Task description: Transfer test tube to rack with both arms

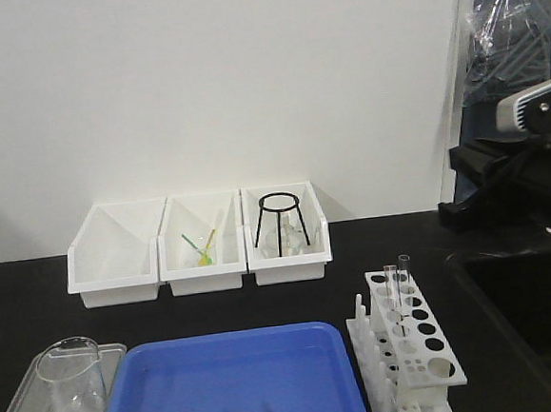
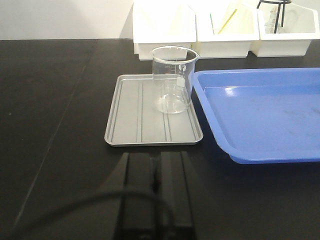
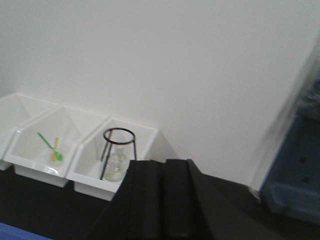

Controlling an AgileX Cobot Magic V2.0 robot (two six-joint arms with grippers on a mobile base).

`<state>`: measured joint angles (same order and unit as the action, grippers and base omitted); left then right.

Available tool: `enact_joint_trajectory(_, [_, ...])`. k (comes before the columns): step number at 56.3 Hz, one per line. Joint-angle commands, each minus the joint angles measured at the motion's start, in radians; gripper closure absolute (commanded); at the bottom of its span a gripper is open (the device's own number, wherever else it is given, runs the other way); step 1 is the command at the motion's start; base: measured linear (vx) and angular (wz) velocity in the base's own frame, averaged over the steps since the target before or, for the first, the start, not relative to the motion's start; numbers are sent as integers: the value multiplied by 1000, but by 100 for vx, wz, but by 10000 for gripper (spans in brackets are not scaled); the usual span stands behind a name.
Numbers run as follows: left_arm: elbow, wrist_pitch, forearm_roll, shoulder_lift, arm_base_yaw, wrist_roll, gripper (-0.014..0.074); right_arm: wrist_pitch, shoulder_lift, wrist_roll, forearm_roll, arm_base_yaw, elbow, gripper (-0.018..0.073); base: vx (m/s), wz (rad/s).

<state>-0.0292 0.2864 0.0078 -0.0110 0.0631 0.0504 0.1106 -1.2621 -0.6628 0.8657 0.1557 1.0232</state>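
Observation:
The white rack stands on the black bench at the front right, next to the blue tray. Two slender clear test tubes stand upright side by side in its far holes. My left gripper hovers low over the bench, just short of the grey tray, shut with nothing between its fingers. My right gripper is also shut and holds nothing; it is raised and faces the white bins and the wall. The right arm shows at the front view's right edge, well above and to the right of the rack.
A clear beaker stands on a grey tray at the left, beside the blue tray. Three white bins line the wall. One holds a black ring stand and a flask, another green and yellow sticks.

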Motion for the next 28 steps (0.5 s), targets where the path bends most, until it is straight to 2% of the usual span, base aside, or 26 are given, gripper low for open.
enact_joint_trajectory(1, [27, -81, -8, -15, 1, 6, 603, -62, 89, -4, -11, -4, 3, 567, 0, 0])
enact_joint_trajectory(9, [27, -81, -8, -15, 1, 6, 603, -173, 188, 21, 34, -4, -72, 567, 0, 0])
enact_joint_trajectory(18, [27, -81, -8, -15, 1, 6, 603, -241, 262, 20, 39, -9, -155, 567, 0, 0])
enact_joint_trajectory(22, [27, -81, -8, -15, 1, 6, 603, -217, 317, 2, 27, -40, -212, 567, 0, 0])
enact_joint_trajectory(28, [27, -81, -8, -15, 1, 6, 603, -83, 402, -52, 27, -130, -323, 567, 0, 0])
